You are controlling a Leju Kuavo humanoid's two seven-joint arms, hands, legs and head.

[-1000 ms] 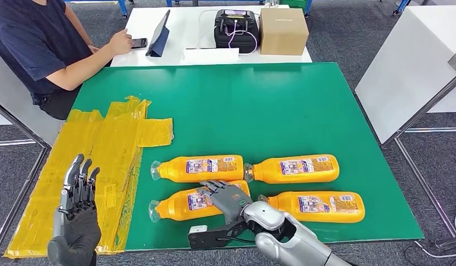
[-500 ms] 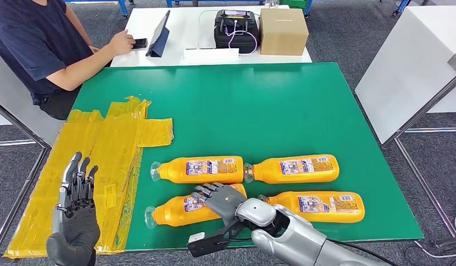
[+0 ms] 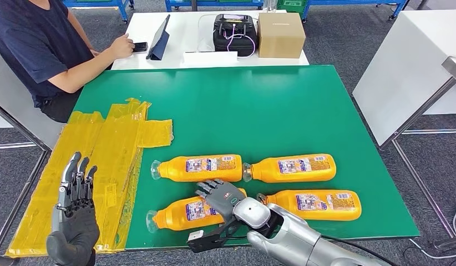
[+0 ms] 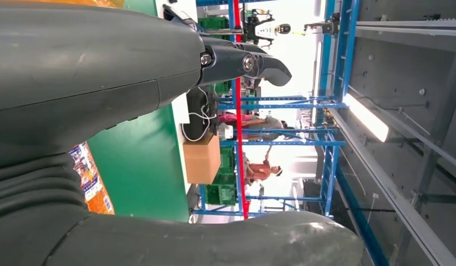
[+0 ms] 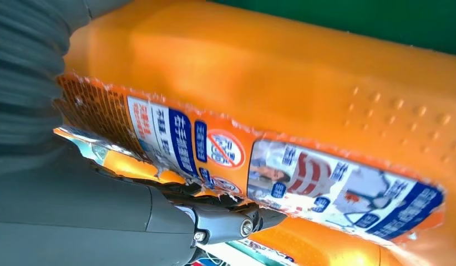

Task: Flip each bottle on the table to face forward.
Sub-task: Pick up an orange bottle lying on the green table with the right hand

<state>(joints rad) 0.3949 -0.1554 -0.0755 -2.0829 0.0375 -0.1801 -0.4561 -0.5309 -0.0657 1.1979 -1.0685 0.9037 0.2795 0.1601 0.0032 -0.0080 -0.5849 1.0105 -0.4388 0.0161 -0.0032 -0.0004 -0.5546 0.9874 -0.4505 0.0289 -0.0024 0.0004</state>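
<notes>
Four orange bottles lie on their sides on the green table [image 3: 259,111], caps to the left. The far-left bottle [image 3: 199,167], far-right bottle [image 3: 292,168] and near-right bottle [image 3: 314,204] show their labels upward. My right hand [image 3: 223,195] lies over the base end of the near-left bottle [image 3: 178,215] and grips it, fingers along the bottle's far side. In the right wrist view that bottle [image 5: 303,83] sits close against my right hand [image 5: 76,221], with a finger [image 5: 226,224] curled around it. My left hand [image 3: 75,216] is raised at the near left, fingers straight and apart, holding nothing.
A patch of yellow tape [image 3: 104,160] covers the table's left side. A person [image 3: 42,50] sits at the far left by a white table [image 3: 176,55] carrying a tablet, a black case [image 3: 234,33] and a cardboard box [image 3: 281,34]. Another white table [image 3: 409,72] stands to the right.
The near-left bottle has turned slightly under my right hand, its cap end swinging toward the table's near edge. My left hand has barely moved.
</notes>
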